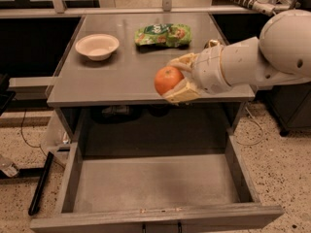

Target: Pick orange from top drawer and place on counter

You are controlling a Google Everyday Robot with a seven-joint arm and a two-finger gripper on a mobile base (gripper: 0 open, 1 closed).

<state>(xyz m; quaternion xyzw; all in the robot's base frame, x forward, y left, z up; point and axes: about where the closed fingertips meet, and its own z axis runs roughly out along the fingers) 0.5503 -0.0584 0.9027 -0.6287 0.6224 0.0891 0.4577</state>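
My gripper (176, 79) is shut on the orange (166, 79), with one tan finger above the fruit and one below it. It holds the orange in the air at the counter's front edge, right of the middle, just above the grey counter (121, 76). The white arm comes in from the right. The top drawer (155, 183) stands pulled open below the counter, and its flat bottom is bare.
A white bowl (97, 46) sits at the counter's back left. A green snack bag (163, 34) lies at the back middle. A can (212, 43) behind my arm is mostly hidden. A black pole (40, 182) lies on the speckled floor left of the drawer.
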